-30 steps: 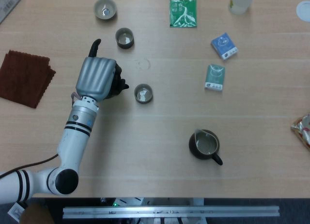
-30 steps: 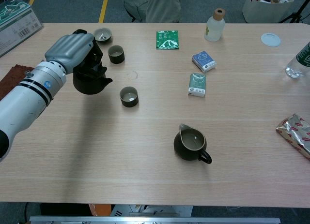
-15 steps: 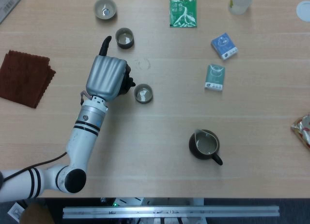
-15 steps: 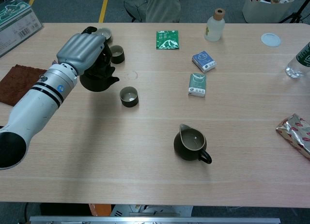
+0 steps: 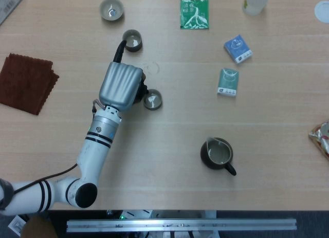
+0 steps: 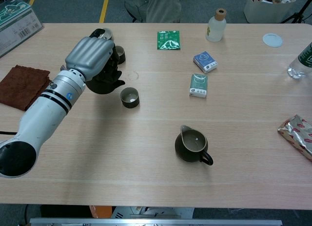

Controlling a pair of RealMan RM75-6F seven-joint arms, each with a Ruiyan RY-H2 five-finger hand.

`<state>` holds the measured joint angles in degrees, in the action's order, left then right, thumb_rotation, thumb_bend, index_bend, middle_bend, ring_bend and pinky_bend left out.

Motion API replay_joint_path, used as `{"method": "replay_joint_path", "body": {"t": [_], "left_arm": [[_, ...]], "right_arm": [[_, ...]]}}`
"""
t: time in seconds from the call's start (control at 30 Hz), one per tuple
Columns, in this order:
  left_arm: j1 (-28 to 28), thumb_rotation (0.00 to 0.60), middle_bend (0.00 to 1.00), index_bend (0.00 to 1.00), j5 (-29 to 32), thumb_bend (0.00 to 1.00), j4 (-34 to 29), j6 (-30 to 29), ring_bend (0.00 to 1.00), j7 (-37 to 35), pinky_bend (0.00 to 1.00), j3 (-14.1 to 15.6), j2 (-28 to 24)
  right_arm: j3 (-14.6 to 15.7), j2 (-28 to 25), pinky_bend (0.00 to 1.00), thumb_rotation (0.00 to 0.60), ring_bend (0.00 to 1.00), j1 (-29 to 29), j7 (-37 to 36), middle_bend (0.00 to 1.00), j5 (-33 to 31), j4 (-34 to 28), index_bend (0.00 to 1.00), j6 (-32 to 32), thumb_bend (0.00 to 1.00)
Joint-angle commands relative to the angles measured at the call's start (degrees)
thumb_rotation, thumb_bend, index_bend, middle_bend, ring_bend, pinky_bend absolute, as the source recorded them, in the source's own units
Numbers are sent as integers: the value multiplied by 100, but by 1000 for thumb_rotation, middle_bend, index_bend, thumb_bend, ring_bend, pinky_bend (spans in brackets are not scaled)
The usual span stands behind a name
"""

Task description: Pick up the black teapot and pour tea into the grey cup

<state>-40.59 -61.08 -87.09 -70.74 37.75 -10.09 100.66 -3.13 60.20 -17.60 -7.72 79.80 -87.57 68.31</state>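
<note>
We see a table (image 5: 169,130) of pale wood, smooth and matt; our left hand (image 5: 120,86) has a satin grey metal-looking back, and the arm (image 6: 44,113) is glossy white plastic with black bands. The teapot (image 6: 106,78) looks matt black, the cup (image 5: 152,99) dull grey glazed ware. The cloth (image 5: 25,83) is rough brown fabric; the foil bag (image 6: 297,136) is shiny and creased

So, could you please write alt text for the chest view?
The robot's left hand holds the black teapot just left of a grey cup on a wooden table. A dark pitcher stands nearer the camera.
</note>
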Motion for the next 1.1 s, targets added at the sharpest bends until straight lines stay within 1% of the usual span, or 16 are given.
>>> {"method": "replay_joint_path", "body": {"t": [0.03,0.5,1.1], "left_arm": [[2,600,977,890,-44,358,33,-5,767,33,0,28,40],[22,600,978,890,-262,358,214,-27,767,186,0,105,253],[80,600,977,890,-519,358,450,-31,767,305,0,156,311]], "right_arm": [[-3,-2,325,600,285,19,-39,387,5,12,528,-1,309],[-24,16,324,600,287,102,-140,387,20,98,528,3,309],[-67,44,325,600,288,112,-153,387,68,141,528,-22,308]]}}
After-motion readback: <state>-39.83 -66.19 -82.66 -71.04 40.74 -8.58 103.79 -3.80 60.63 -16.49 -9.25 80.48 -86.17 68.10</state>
